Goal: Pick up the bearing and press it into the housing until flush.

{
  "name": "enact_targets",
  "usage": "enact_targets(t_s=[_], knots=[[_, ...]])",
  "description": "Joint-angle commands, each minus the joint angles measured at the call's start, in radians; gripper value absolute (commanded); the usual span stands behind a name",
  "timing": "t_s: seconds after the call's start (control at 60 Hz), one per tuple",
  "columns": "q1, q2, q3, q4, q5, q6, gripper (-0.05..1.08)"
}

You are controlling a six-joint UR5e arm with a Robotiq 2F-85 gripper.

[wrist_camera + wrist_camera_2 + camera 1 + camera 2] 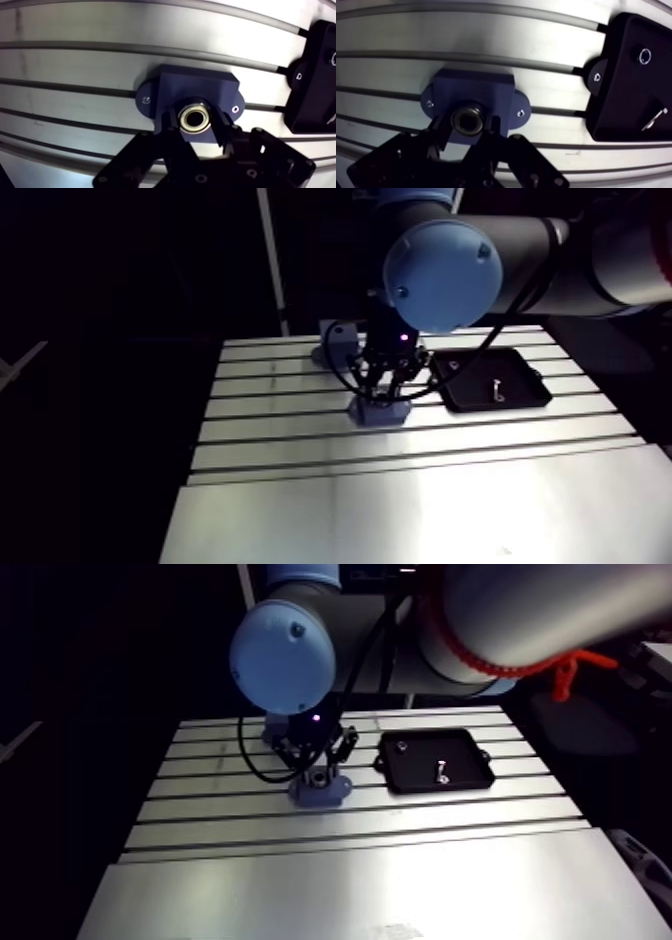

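Observation:
A dark blue housing [200, 85] with two screw ears lies flat on the slotted table [300, 438]. A metal ring bearing [195, 118] sits over the housing's bore, right between my two fingertips. My gripper [195, 126] stands straight above the housing, and its dark fingers [169, 122] stand open around the bearing. I cannot tell how deep the bearing sits in the bore. In the arm view the gripper [380, 393] hangs just over the housing [380, 413] near the table's middle.
A black tray [623, 80] lies beside the housing, holding a small ring [645, 55] and a metal pin [654, 119]. A second blue block [338, 343] stands behind the gripper near the table's far edge. Parallel slots run across the tabletop.

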Motion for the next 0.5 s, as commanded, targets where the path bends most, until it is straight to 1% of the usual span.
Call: enact_targets(t_s=[0.017, 0.5], knots=[[0.0, 0.002, -0.001, 0.0, 0.0, 0.0, 0.76], [-0.001, 0.002, 0.0, 0.0, -0.002, 0.0, 0.76]])
